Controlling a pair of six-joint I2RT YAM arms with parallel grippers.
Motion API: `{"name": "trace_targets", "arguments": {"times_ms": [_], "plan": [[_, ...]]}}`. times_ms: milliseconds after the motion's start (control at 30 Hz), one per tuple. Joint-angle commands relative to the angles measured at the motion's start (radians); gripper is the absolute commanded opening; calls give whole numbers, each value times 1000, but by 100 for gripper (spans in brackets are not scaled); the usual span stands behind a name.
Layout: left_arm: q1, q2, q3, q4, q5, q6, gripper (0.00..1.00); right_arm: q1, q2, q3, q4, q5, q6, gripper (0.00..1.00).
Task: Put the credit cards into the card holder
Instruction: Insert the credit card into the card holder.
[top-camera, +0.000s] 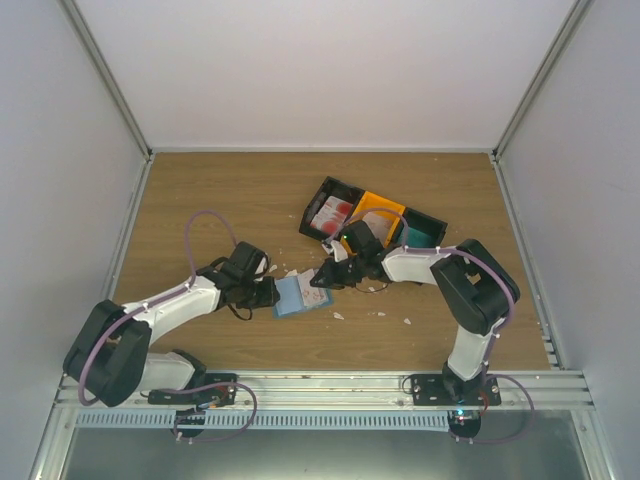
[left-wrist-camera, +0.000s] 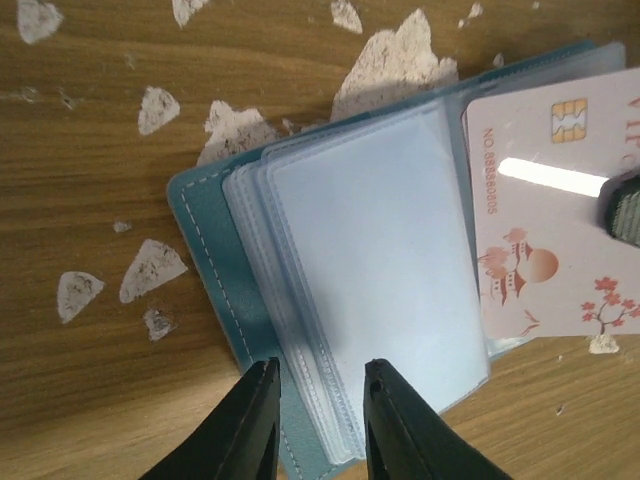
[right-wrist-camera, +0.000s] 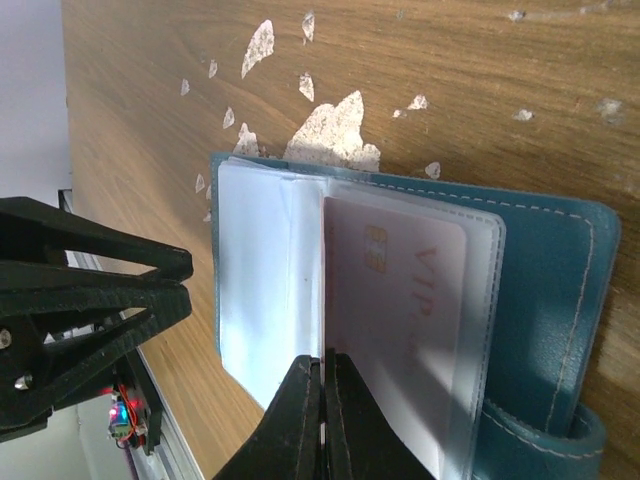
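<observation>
Got holder (right-wrist-camera: 550, 280) lying open on tabletop (top-camera: 220, 190), front-centre, between both hands, clear sleeves (left-wrist-camera: 370, 260) fanned out on top. Seeing right hand (right-wrist-camera: 322, 362) closed down to a sliver on the near edge of a card (right-wrist-camera: 400, 300): white, gold chip, red print, red blossom art. Looks stood edge-on above the holder, going by right wrist view. Seeing left hand (left-wrist-camera: 320, 372) at the opposite side of holder, narrow gap at the tips, edge of the sleeves showing in that gap. Can't tell if clamped on them or just straddling. Hands near each other, not touching, holder spanning the gap. Seeing white scraps (left-wrist-camera: 150, 270) scattered on the wood around holder, a big one right at its far edge. Seeing tray (top-camera: 315, 205) further back, just behind right hand: red-blotched cards (top-camera: 332, 212) in left bin, orange middle bin partly hidden by the right arm, teal cards (top-camera: 422, 233) in right bin
</observation>
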Motion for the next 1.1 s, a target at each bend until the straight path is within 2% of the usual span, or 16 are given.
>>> {"name": "trace_targets", "arguments": {"times_ms": [0,200,433,600,833,1067], "plan": [[-4,36,-23,56,30,-3,30,6,-21,-17,35,-8,42,1],[-3,87,-35,78,46,3,31,7,9,-33,96,-67,85,1],[-2,110,-38,56,12,3,19,6,-17,-37,92,-54,98,0],[-2,110,-41,54,7,2,14,6,-27,-50,93,-34,117,1],[-2,108,-44,46,-3,4,12,-6,-89,-51,53,28,119,1],[-2,102,-45,51,6,4,12,-10,-82,-55,53,16,116,1]]}}
